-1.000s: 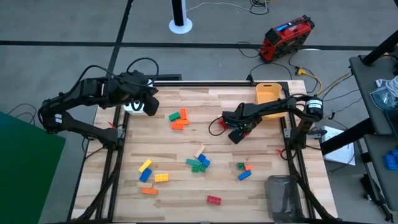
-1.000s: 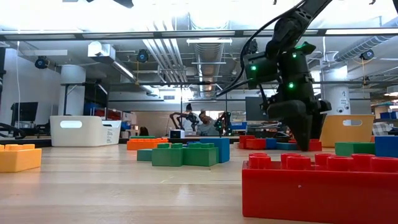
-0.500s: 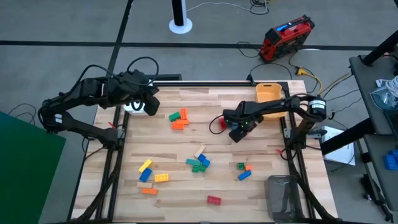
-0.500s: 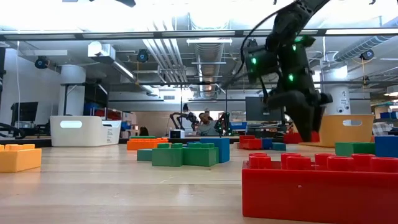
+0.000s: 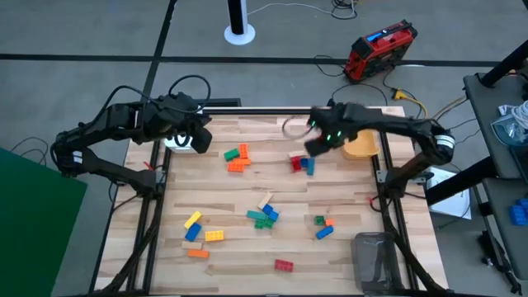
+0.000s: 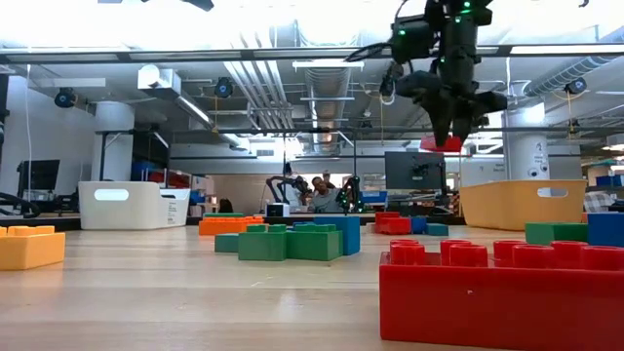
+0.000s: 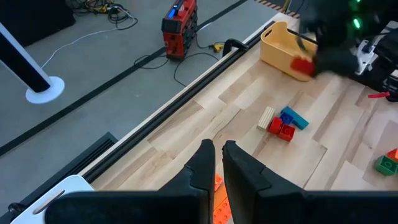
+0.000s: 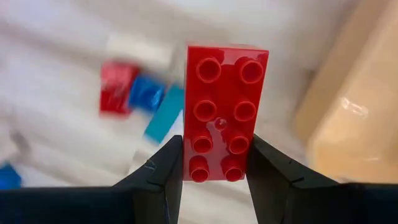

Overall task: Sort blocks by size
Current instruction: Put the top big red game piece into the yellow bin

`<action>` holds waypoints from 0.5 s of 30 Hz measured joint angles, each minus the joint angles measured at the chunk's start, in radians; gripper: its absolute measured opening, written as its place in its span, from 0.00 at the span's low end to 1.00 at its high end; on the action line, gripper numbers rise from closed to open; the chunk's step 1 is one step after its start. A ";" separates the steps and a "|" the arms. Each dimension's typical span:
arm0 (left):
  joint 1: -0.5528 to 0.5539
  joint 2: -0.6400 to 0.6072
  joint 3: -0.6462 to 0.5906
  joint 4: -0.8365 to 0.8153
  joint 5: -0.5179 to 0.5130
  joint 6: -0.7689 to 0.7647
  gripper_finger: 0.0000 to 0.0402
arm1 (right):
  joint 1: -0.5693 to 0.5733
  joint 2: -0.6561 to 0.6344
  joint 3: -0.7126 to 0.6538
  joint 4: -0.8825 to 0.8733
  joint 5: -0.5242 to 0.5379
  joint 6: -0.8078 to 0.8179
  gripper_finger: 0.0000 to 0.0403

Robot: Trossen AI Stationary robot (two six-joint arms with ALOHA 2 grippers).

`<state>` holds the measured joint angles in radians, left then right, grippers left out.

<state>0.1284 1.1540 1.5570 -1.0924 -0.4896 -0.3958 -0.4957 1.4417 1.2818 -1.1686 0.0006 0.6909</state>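
Right wrist view: the right gripper is clamping a red eight-stud brick by its long sides, holding it in the air right of frame centre, beside the orange-yellow bin in the high view. Other blocks are lying below it. To finish well, I judge it should be carrying the brick fully over the bin's rim before parting. The left gripper, fingers nearly together, is waiting at the high view's upper left
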 joint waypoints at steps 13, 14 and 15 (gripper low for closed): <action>0.001 0.001 0.000 0.000 0.000 0.014 0.03 | -0.409 -0.061 0.005 -0.159 0.059 -0.075 0.32; 0.001 0.001 0.000 0.000 0.000 0.018 0.03 | -0.420 -0.060 0.000 -0.158 0.066 -0.079 0.32; 0.001 0.001 0.000 0.000 0.000 0.019 0.03 | -0.428 -0.058 -0.007 -0.157 0.075 -0.082 0.32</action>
<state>0.1291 1.1549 1.5574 -1.0922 -0.4895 -0.3772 -0.9234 1.3834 1.2749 -1.3258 0.0754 0.6087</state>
